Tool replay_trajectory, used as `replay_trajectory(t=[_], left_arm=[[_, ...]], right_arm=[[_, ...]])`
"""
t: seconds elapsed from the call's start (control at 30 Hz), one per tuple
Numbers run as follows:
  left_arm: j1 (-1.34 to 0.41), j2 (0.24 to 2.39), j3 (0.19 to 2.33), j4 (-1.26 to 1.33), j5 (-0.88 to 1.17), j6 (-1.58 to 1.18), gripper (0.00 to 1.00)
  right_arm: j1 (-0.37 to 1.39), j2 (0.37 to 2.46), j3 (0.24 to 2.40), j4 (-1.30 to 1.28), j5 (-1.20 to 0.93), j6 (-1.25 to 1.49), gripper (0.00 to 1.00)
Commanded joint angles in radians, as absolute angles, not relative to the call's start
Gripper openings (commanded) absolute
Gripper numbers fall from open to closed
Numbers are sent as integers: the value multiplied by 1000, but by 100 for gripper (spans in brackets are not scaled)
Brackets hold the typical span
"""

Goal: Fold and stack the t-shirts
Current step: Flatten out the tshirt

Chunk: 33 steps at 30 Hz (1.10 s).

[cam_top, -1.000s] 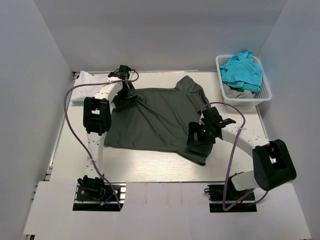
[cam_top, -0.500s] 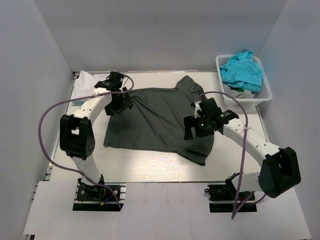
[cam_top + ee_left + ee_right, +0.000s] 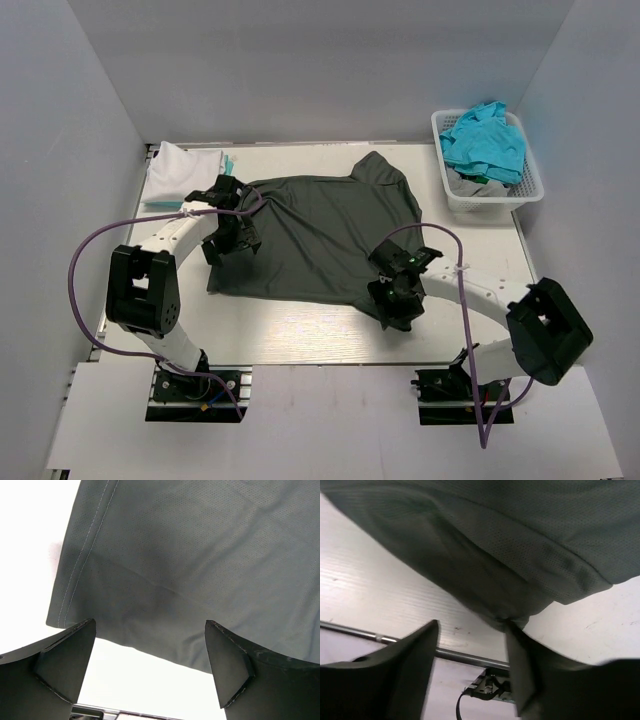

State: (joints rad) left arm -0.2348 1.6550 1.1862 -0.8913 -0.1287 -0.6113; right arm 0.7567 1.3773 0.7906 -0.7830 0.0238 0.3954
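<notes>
The dark charcoal t-shirt lies spread flat on the table. My left gripper is open over its left edge. In the left wrist view the jaws are wide apart, with the shirt's hemmed corner just ahead of them. My right gripper is open at the shirt's near right corner. In the right wrist view its right finger touches that bunched corner. A folded white t-shirt lies at the far left, with a teal edge beside it.
A white lattice basket at the far right holds turquoise t-shirts. The table's near metal rail shows just past the right gripper. Grey walls close in the left, right and far sides.
My left gripper has moved nearer along the shirt's left edge. My right gripper has come off the shirt's right side down to its near right corner. The shirt lies much as before.
</notes>
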Motion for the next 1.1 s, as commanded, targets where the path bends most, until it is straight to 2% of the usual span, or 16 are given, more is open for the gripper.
replay_trajectory(t=[0.0,0.03,0.1,0.13,0.2,0.3,0.4,0.57,0.6,0.63,0.67,0.73,1.03,1.07], left_arm=[[-233,1585,1189,-887,-117,-621,100],[-233,1585,1189,-887,-117,-621,100],[-233,1585,1180,-887,-126,-621,100],[-233,1585,1180,-887,-126,-621,100],[-233,1585,1171,-887,-126,-621,100],[-233,1585,1170,-878,-126,-621,100],[-233,1585,1170,-877,-117,-621,100],[-233,1574,1170,-877,-117,-612,100],[-233,1574,1160,-877,-117,-612,100],[-233,1574,1160,-877,-117,-612,100],[-233,1574,1151,-877,-117,-612,100],[-233,1574,1150,-877,-107,-612,100],[-233,1583,1150,-887,-107,-612,100],[-233,1583,1150,-887,-107,-612,100]], right_arm=[[787,1405,782,-772,109,465,57],[791,1414,781,-772,112,469,41],[801,1419,790,-793,126,500,28],[801,1419,805,-833,127,506,14],[798,1416,871,-873,123,520,0],[793,1407,1006,-1053,127,522,0],[795,1411,1112,-1130,124,522,0],[793,1382,1108,-1128,17,496,0],[796,1381,1077,-1117,31,489,4],[796,1379,1042,-1108,55,495,21],[796,1382,1026,-1067,81,497,53],[796,1382,965,-1007,92,492,90],[790,1469,801,-769,114,459,90],[792,1473,792,-735,118,460,85]])
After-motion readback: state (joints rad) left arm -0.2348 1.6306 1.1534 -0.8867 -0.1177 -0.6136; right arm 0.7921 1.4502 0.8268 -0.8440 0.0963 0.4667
